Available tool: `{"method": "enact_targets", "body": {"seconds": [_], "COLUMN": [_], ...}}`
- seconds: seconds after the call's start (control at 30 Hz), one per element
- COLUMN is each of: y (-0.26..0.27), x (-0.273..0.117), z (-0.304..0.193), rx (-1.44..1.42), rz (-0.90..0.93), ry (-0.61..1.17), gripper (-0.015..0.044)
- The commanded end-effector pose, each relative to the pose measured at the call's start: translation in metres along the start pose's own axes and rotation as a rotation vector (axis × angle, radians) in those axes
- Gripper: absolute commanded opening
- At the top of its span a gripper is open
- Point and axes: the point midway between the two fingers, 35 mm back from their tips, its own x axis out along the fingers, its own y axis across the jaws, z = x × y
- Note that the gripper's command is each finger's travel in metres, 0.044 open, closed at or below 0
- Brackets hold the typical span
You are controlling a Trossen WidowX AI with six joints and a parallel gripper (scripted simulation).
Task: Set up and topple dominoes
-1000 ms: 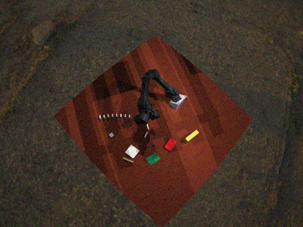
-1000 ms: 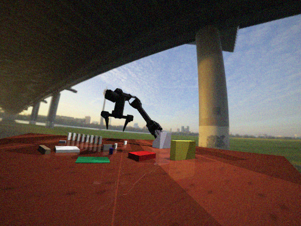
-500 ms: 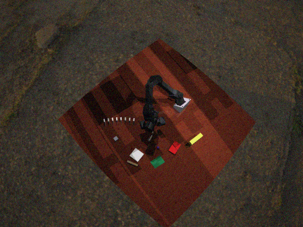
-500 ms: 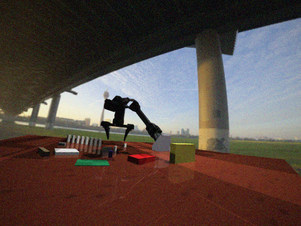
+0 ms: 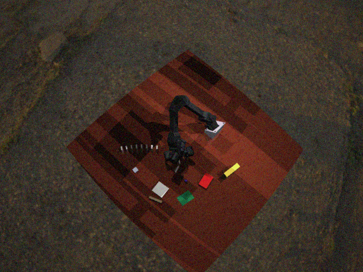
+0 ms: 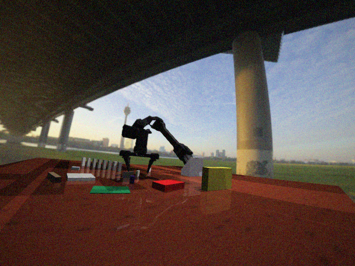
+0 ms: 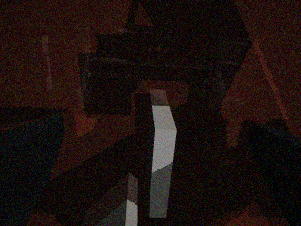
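Eight white dominoes stand upright in a slightly curved row; one of them (image 5: pixel 141 146) (image 6: pixel 99 164) is mid-row. My gripper (image 5: pixel 180 155) (image 6: pixel 138 172) (image 7: pixel 159 128) is wide open and empty, low over the table to the right of the row in the top view. A loose domino (image 7: pixel 165 146) lies beneath it, between the open fingers in the wrist view, largely hidden by the gripper in the top view. A second loose domino (image 5: pixel 177 167) (image 7: pixel 132 214) lies close by, partly cut off at the wrist view's lower edge.
Around the front lie a small blue block (image 5: pixel 185 181) (image 6: pixel 131 179), a red block (image 5: pixel 205 181) (image 6: pixel 168 185), a green sheet (image 5: pixel 185 198) (image 6: pixel 110 189), a white slab (image 5: pixel 160 189) (image 6: pixel 80 177), a tan bar (image 5: pixel 155 199), a pale small block (image 5: pixel 135 169) and a tall yellow block (image 5: pixel 231 170) (image 6: pixel 216 178).
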Motion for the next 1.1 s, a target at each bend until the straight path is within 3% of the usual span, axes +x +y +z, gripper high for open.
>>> {"method": "enact_targets", "body": {"seconds": [0.0,0.2,0.73,1.07], "y": [-0.0016,-0.0016,-0.0016,-0.0021], "x": [0.0078,0.0080,0.0080,0.0004], "z": [0.0000,0.0000,0.0000,-0.0001], "rx": [-0.009,-0.009,-0.009,-0.010], "rz": [0.001,0.001,0.001,0.001], "ry": [-0.007,-0.007,-0.007,-0.007], "gripper": [0.0440,0.0440,0.0025,0.0025]}}
